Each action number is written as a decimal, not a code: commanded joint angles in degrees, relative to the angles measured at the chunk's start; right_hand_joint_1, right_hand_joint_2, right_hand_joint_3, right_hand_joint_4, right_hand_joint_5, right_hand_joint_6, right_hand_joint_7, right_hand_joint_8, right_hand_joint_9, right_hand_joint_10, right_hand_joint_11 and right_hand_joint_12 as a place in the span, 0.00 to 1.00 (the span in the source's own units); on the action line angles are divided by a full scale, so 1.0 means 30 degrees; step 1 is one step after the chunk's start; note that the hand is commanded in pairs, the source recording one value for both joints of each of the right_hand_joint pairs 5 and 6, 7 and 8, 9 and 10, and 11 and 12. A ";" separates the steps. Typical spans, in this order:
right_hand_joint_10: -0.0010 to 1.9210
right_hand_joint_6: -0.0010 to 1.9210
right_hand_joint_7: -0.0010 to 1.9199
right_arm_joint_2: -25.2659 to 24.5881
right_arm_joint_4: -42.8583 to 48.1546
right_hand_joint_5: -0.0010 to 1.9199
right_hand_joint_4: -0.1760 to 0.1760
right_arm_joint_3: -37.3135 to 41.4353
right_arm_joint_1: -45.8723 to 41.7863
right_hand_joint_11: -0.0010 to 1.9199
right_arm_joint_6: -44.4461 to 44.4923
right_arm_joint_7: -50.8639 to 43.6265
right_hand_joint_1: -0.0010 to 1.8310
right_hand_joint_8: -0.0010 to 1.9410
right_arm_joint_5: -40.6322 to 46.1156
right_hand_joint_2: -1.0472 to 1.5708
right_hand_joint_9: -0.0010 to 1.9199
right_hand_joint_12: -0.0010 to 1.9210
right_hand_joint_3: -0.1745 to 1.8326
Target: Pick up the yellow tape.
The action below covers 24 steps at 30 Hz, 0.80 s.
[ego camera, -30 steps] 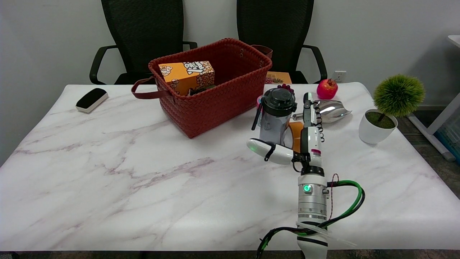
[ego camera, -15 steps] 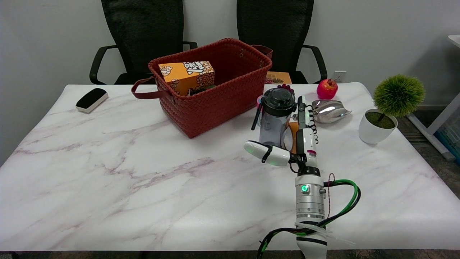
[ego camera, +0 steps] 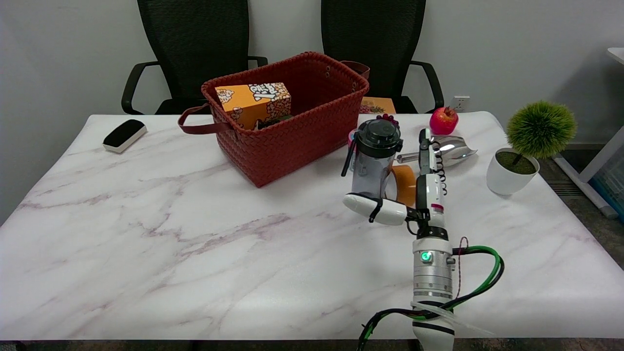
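Observation:
The yellow tape point(ego camera: 404, 184) stands on edge on the marble table point(ego camera: 195, 243), just right of a clear bottle with a dark lid point(ego camera: 373, 156) that hides its left part. My right hand point(ego camera: 427, 192) is seen edge-on directly right of the tape, fingers point(ego camera: 425, 152) stretched straight away from me and thumb point(ego camera: 374, 209) sticking out to the left in front of the tape. The hand holds nothing. I cannot tell whether the palm touches the roll.
A red woven basket point(ego camera: 292, 129) holding an orange box point(ego camera: 253, 103) stands at the back centre. A shiny metal scoop point(ego camera: 453, 148) and a red pomegranate point(ego camera: 443, 120) lie beyond the hand. A potted green plant point(ego camera: 514, 168) is at the right, a black-and-white eraser point(ego camera: 124, 135) far left.
The hand first shifted left toward the bottle, then moved right and slightly nearer to me, so more of the tape shows now. The tape and bottle have not moved.

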 commanded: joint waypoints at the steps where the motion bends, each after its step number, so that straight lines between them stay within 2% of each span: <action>1: 0.00 0.00 0.00 0.0609 0.0009 0.00 0.50 0.0233 -0.0394 0.00 0.0883 -0.1615 0.53 0.00 0.1413 0.44 0.00 0.00 0.14; 4: 0.00 0.00 0.00 0.0609 0.0009 0.00 0.50 0.0352 -0.0394 0.00 0.0869 -0.2346 0.58 0.00 0.1905 0.43 0.00 0.00 0.09; 10: 0.00 0.00 0.00 0.0609 -0.0288 0.00 0.50 0.0797 -0.0368 0.00 0.0387 -0.2707 0.60 0.00 0.2534 0.41 0.00 0.00 0.13; 18: 0.00 0.00 0.00 0.0541 -0.0689 0.00 0.50 0.1729 -0.0338 0.00 -0.0911 -0.2547 0.59 0.00 0.2997 0.40 0.00 0.00 0.26; 24: 0.00 0.00 0.00 0.0503 -0.0710 0.00 0.50 0.2351 -0.0338 0.00 -0.2155 -0.2521 0.57 0.00 0.3038 0.40 0.00 0.00 0.28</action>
